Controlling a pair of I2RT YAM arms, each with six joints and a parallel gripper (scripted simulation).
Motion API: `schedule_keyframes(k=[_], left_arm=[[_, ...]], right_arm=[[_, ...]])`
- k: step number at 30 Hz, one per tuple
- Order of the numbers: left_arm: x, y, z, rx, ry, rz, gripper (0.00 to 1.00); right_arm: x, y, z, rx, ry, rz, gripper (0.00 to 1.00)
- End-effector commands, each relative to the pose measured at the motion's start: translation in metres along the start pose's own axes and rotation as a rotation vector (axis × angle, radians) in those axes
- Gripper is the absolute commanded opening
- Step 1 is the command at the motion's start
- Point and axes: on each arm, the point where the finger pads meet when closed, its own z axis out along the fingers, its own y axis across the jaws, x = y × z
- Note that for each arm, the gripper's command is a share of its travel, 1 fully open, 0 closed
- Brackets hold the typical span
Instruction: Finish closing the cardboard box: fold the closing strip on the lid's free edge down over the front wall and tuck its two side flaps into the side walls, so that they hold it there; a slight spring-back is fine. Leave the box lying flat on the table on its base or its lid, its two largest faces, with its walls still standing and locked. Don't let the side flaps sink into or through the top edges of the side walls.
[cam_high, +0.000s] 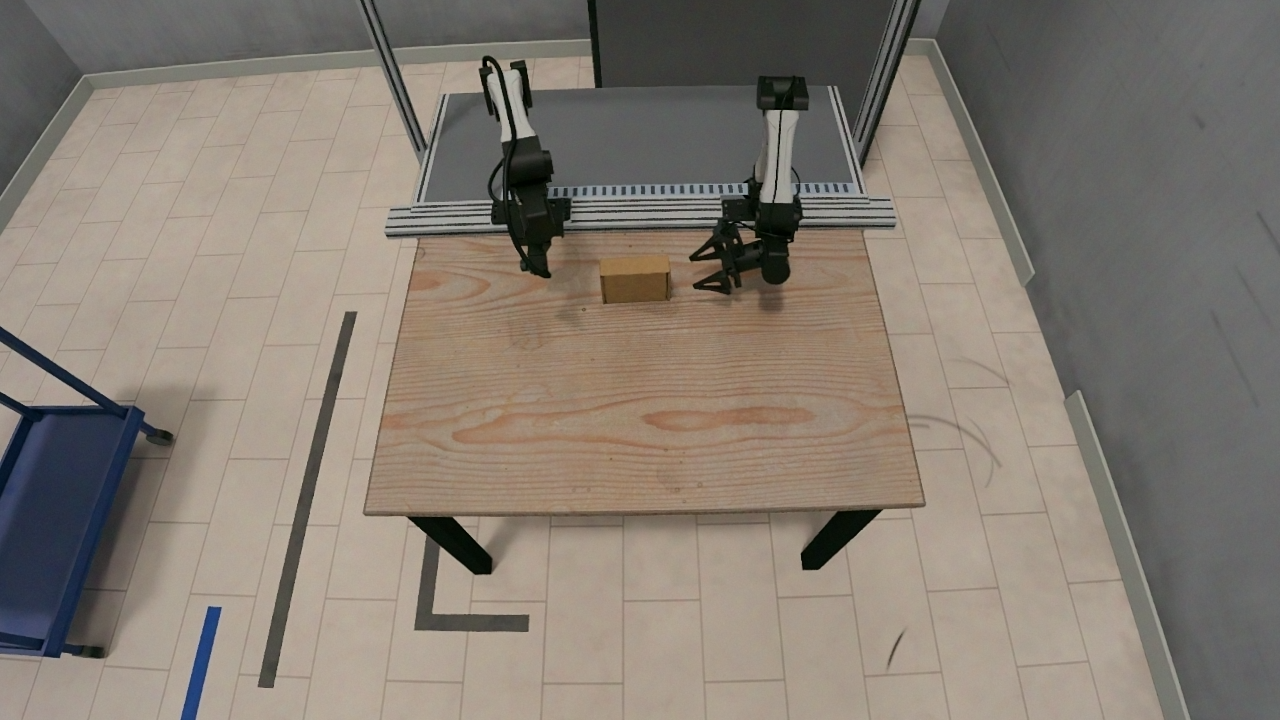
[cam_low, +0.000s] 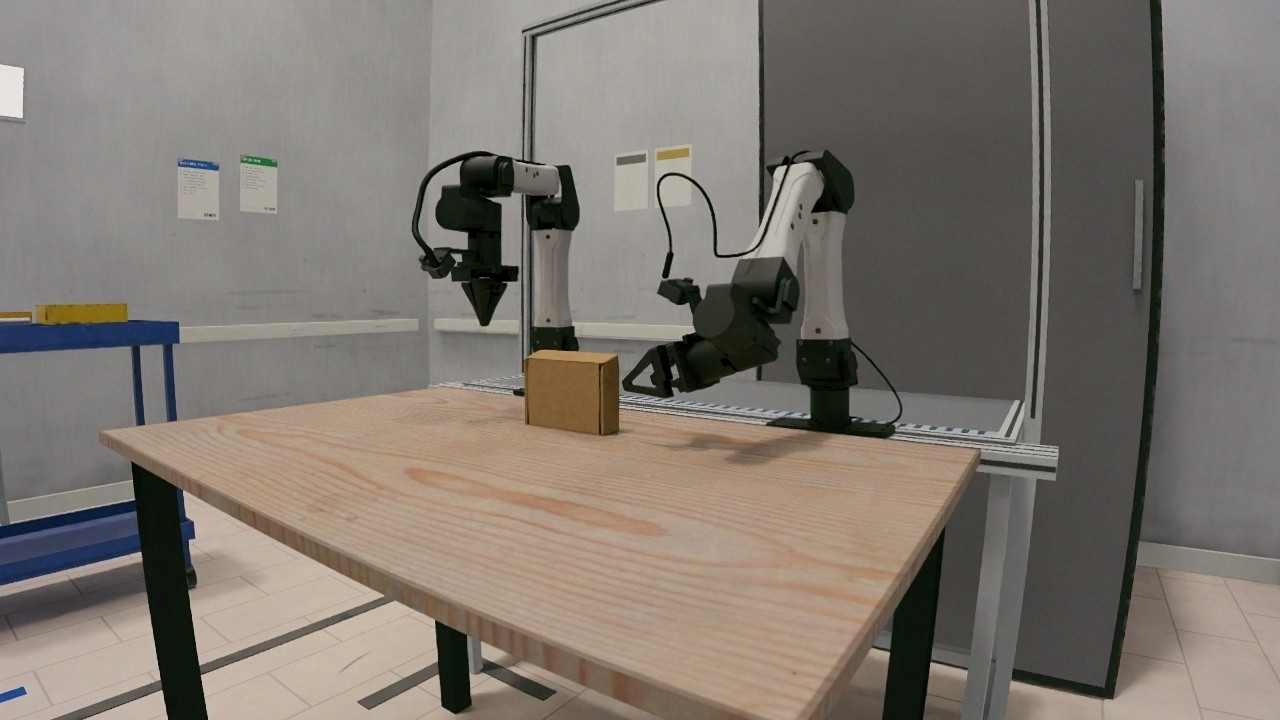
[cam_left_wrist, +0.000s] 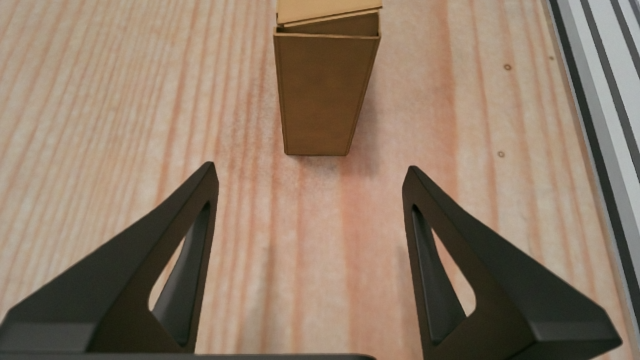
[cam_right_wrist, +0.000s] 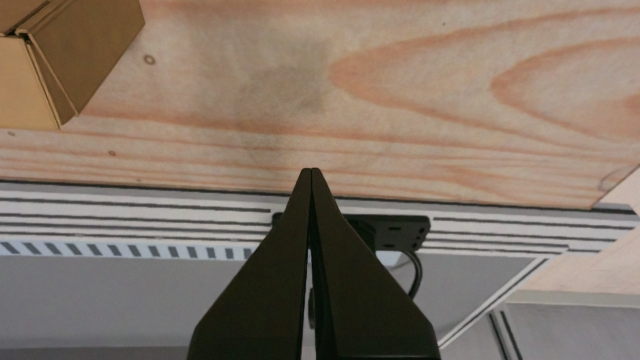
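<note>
So the box (cam_high: 635, 282) (cam_low: 571, 392) (cam_left_wrist: 320, 95) (cam_right_wrist: 95, 55) is standing on a narrow side at the far part of the table (cam_high: 644, 376) (cam_low: 537, 501) (cam_left_wrist: 125, 125) (cam_right_wrist: 250, 75), top panel (cam_left_wrist: 327, 9) crooked with a wedge gap. Left tool (cam_high: 691, 273) (cam_low: 635, 385) (cam_left_wrist: 311, 167) is spread open near it, holding nothing; right tool (cam_high: 544, 273) (cam_low: 484, 322) (cam_right_wrist: 310, 170) is clenched on nothing, above the table.

From where I sit, I see 1 blue cart (cam_high: 132, 447) (cam_low: 107, 334) on the tiled floor, with 1 yellow box (cam_low: 82, 313) on its top shelf. I count 4 posters on the walls: 1 blue-headed (cam_low: 197, 189), 1 green-headed (cam_low: 258, 185), 1 gray-headed (cam_low: 631, 181), 1 yellow-headed (cam_low: 673, 176). A gray cabinet (cam_low: 1087, 358) stands behind the aluminum frame (cam_low: 1038, 179).
</note>
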Motion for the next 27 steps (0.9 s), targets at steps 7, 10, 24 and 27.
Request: schedule_keyframes(k=[7,10,24,27], left_arm=[[-0.001,0.002,-0.01,0.007,-0.006,-0.002,0.8],[-0.002,0.002,-0.014,0.006,-0.006,0.0,0.8],[-0.022,0.002,-0.031,-0.006,-0.008,0.036,0.8],[-0.02,0.003,-0.034,0.004,0.001,-0.002,0.8]], right_arm=[[-0.001,-0.001,-0.002,-0.002,-0.007,-0.002,0.01],[-0.001,-0.001,-0.002,-0.002,-0.007,-0.002,0.01],[-0.001,-0.001,-0.002,-0.002,-0.007,-0.002,0.01],[-0.001,-0.001,-0.002,-0.002,-0.007,-0.002,0.01]])
